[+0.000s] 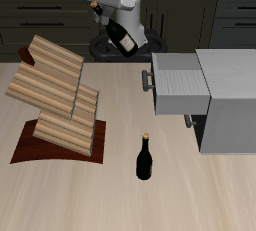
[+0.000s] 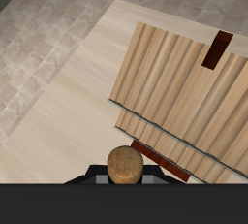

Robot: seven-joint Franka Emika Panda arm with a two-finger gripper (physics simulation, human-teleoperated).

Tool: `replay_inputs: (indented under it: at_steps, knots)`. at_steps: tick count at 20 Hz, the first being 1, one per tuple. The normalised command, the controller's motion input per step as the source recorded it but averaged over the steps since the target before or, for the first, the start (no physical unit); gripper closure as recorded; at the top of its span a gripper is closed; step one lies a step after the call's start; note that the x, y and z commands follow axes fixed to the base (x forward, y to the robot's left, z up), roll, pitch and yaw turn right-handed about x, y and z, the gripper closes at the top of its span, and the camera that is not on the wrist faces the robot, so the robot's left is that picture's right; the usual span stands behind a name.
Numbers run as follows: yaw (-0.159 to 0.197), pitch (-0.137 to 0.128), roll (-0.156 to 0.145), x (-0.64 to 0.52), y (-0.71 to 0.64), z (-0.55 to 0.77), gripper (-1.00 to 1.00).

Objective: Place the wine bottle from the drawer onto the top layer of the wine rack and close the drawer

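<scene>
My gripper (image 1: 118, 30) is high above the table's back edge, between the wine rack (image 1: 55, 93) and the drawer (image 1: 178, 81), and is shut on the wine bottle (image 1: 122, 35), which hangs tilted in it. In the wrist view the bottle's tan cork top (image 2: 125, 166) shows close up, with the rack's light-wood slats (image 2: 184, 92) and a strip of its reddish-brown base board (image 2: 217, 49) below. The drawer is pulled out of the grey cabinet (image 1: 232, 100), its bar handle (image 1: 147, 79) facing the rack. The drawer looks empty.
A second, look-alike dark bottle (image 1: 145, 158) stands upright on the table near the middle, between the rack and the cabinet. A lower drawer handle (image 1: 188, 121) sticks out of the cabinet front. Dark kitchen cabinets stand behind the table.
</scene>
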Motion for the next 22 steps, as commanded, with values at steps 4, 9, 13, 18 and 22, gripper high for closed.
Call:
replay_inputs:
  at_steps: [4, 9, 13, 18, 22]
  knots:
    - [-0.026, -0.003, -0.035, 0.01, -0.21, 0.07, 1.00]
    - [-0.002, 0.009, -0.033, 0.03, -0.18, 0.01, 1.00]
    - [-0.039, 0.008, -0.032, 0.08, -0.18, -0.03, 1.00]
    - [-0.044, 0.005, -0.039, 0.08, -0.23, -0.06, 1.00]
    - [-0.027, -0.002, -0.026, 0.01, -0.19, -0.11, 1.00]
